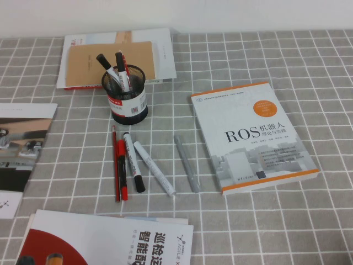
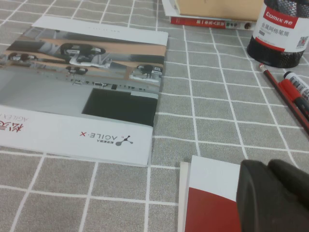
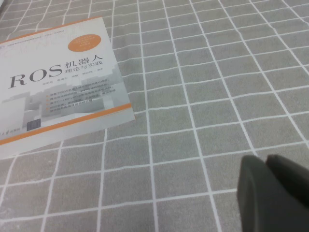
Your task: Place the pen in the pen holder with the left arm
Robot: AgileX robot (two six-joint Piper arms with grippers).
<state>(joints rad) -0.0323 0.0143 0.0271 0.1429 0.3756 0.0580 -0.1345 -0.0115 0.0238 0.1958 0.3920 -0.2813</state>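
Observation:
The pen, a very thin long red stick point(image 1: 115, 163), lies on the checked cloth in front of the pen holder point(image 1: 126, 100), leftmost in a row of pens. The holder is a black mesh cup with a white and red label and holds two black-capped markers. In the left wrist view the pen point(image 2: 281, 90) lies below the holder point(image 2: 282, 30). My left gripper point(image 2: 267, 164) is shut and empty, over a red and white booklet point(image 2: 208, 200), well away from the pen. My right gripper point(image 3: 265, 158) is shut and empty over bare cloth. A dark tip of my right arm shows in the high view.
Beside the pen lie a thicker red pen point(image 1: 122, 168), two white markers point(image 1: 134, 161) point(image 1: 154, 168) and a grey pen point(image 1: 186, 163). A ROS book point(image 1: 251, 132) lies right, a brochure point(image 1: 22, 141) left, a booklet point(image 1: 105, 240) at the front, stacked books point(image 1: 116, 55) behind.

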